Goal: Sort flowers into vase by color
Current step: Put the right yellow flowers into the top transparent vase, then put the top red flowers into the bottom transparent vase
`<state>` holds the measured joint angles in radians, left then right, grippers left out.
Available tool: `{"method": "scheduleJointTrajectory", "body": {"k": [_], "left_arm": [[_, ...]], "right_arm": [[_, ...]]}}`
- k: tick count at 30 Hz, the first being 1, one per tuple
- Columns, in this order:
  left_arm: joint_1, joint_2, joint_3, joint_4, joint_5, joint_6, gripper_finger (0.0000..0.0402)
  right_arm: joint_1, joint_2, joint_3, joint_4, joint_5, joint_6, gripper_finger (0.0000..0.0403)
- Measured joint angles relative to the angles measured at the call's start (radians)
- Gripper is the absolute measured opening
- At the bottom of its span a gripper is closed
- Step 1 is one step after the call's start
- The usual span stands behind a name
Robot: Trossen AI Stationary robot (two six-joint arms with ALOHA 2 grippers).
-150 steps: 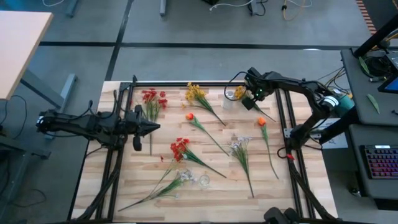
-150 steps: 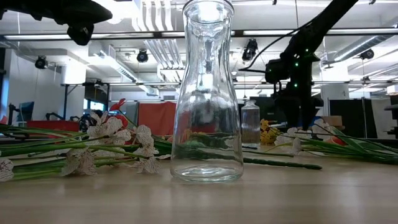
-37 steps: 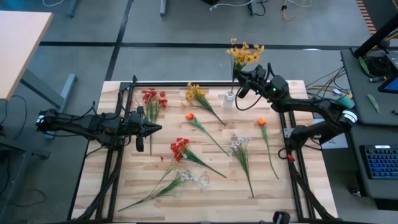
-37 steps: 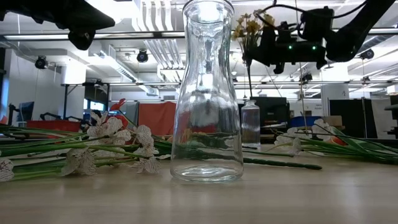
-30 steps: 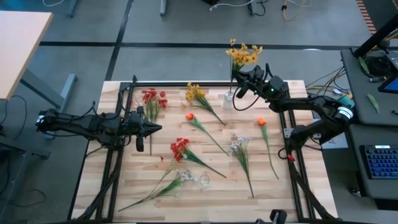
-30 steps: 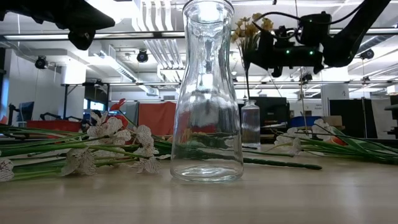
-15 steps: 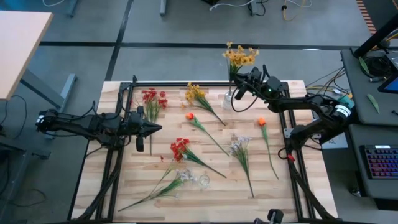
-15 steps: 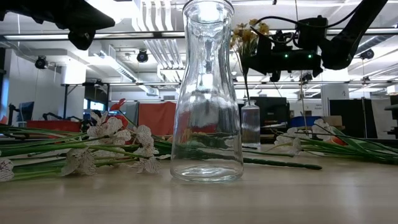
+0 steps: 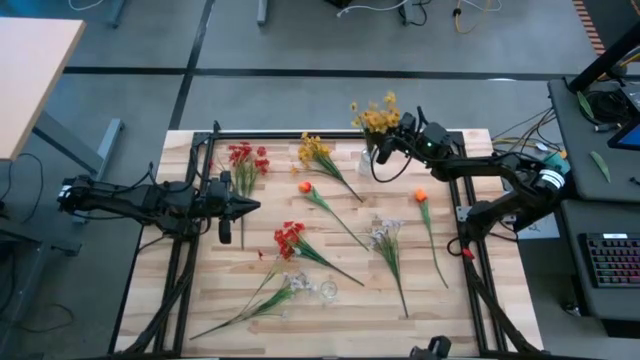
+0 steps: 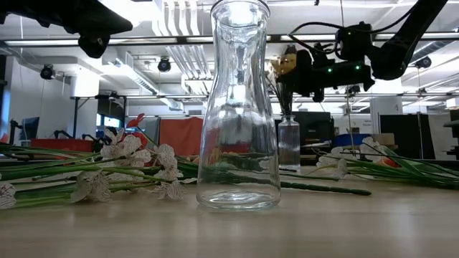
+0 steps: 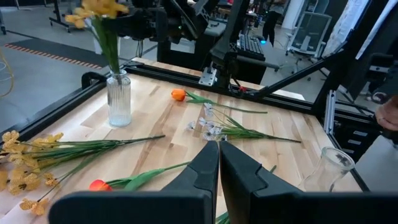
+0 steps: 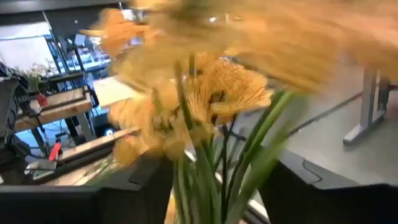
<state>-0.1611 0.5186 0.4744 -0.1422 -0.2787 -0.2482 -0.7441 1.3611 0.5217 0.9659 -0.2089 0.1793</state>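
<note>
Both arms are matte black and slender, the right arm (image 9: 500,175) trailing looped black cable and green indicator lights.

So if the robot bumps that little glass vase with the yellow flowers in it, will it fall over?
Probably easily. The small vase is narrow and tall, and the yellow flowers rise well above its rim, so it looks top-heavy. Being clear glass, it could break. The right gripper is letting go of the stems.

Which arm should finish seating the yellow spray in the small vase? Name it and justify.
Right. The right gripper is opening around the yellow spray in the small vase, stems already in its neck. The left gripper sits shut across the table, holding nothing.
</note>
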Motion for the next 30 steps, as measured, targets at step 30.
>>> {"method": "scheduleJointTrajectory", "body": {"k": [30], "left_arm": [[0.074,0.272,0.059,-0.545,-0.308,-0.826,0.0097]], "right_arm": [[0.019,-0.375,0.110,-1.246,-0.001,0.136,0.0294]]}}
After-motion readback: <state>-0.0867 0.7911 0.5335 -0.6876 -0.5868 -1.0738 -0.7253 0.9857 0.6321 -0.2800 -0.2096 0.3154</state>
